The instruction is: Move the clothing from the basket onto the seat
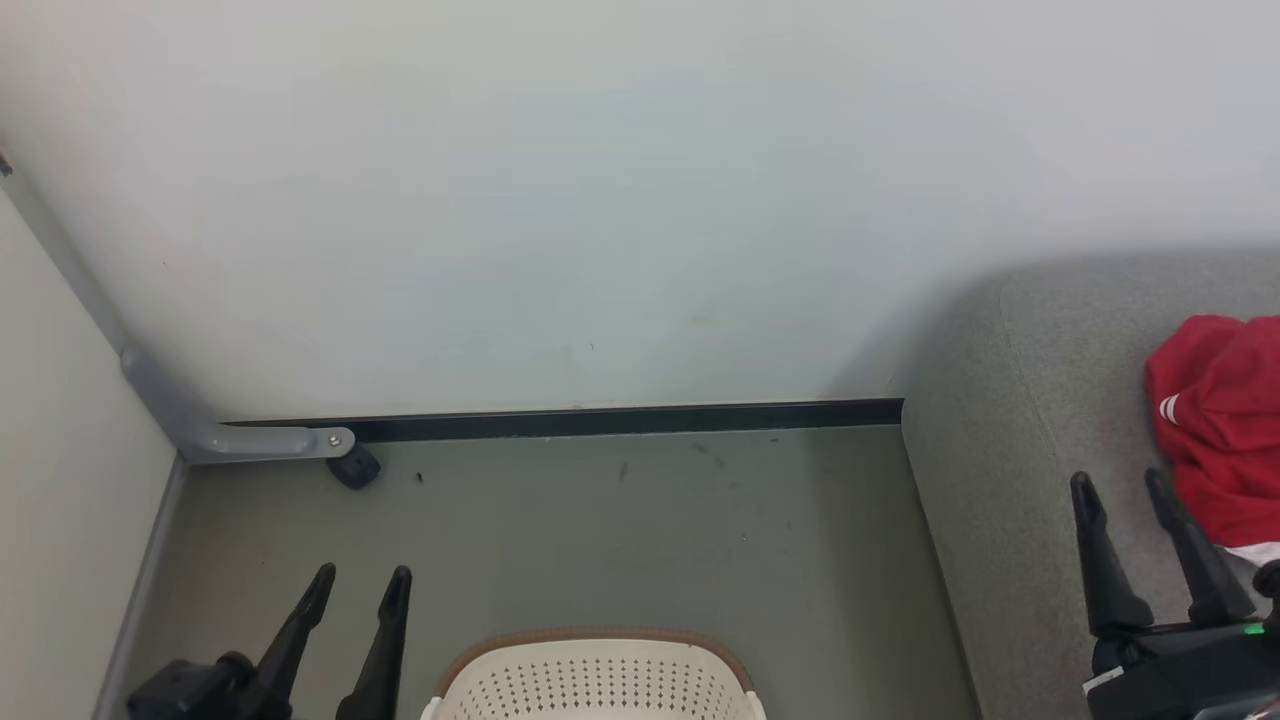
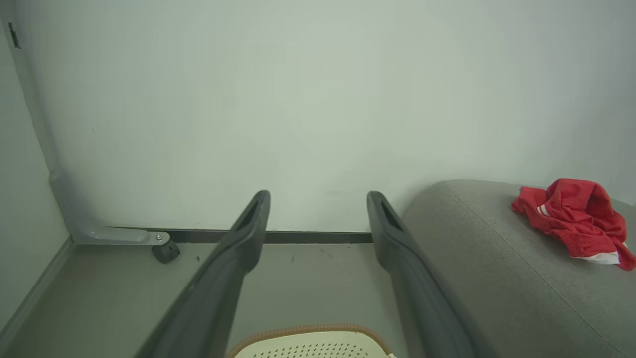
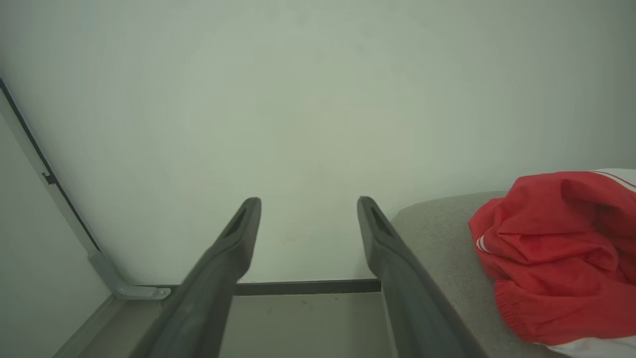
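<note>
right hand [image 1: 1120, 480] parted, empty | clothing [image 1: 1220, 430] heaped on seat [image 1: 1000, 500] | long axis toward wall [image 1: 600, 200]

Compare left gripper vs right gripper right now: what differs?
Left gripper hangs over the floor by the basket; right gripper sits over the seat, beside the clothing. Left gripper leans rightward in the head view; right gripper leans leftward. Both are open and hold nothing.

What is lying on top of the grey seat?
A crumpled red garment with white stripes lies on the seat. The bunched fabric covers the cushion beneath it, so whether anything else lies under it cannot be seen.
</note>
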### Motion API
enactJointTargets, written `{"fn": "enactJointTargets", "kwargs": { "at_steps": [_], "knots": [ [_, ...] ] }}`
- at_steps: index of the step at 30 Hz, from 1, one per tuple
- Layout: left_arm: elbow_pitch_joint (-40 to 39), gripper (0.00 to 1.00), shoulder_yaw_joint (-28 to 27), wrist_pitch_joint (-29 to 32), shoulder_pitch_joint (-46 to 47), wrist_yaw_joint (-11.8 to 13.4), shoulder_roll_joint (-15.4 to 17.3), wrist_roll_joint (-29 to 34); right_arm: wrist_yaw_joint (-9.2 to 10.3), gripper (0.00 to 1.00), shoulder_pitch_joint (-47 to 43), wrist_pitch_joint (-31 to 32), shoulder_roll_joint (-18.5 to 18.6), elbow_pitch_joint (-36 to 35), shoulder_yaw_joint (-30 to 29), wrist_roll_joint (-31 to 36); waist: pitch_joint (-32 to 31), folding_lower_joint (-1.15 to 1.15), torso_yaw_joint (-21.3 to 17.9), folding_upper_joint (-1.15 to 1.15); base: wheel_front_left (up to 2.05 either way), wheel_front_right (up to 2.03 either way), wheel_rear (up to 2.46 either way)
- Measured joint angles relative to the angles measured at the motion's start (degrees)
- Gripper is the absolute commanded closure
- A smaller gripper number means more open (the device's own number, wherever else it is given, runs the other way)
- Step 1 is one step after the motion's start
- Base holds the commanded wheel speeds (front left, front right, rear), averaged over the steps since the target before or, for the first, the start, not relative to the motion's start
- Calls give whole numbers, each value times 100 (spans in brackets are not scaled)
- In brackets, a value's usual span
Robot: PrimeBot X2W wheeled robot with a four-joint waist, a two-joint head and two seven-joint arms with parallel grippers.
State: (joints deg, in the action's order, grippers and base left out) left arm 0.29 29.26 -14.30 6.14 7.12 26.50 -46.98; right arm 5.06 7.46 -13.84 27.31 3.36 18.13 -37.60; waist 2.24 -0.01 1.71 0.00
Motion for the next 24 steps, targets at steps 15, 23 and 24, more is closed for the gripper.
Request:
{"fn": "enactJointTargets", "kwargs": {
  "at_steps": [15, 23, 24],
  "knots": [
    [33, 0, -1329, -1, -644, 1, -786, 679, 151, 0, -529, -44, -556, -356, 156, 620, 12, 1, -25, 1, 0, 0, 0],
    [-56, 0, -1439, -1, -758, 1, -982, 1216, 158, 0, -576, -45, -646, -392, 22, 946, 22, 1, -68, 1, 0, 0, 0],
    [-55, 0, -1430, -1, -793, 1, -1000, 1246, 158, 0, -577, -45, -669, -396, -2, 954, 22, 1, -72, 1, 0, 0, 0]
  ]
}}
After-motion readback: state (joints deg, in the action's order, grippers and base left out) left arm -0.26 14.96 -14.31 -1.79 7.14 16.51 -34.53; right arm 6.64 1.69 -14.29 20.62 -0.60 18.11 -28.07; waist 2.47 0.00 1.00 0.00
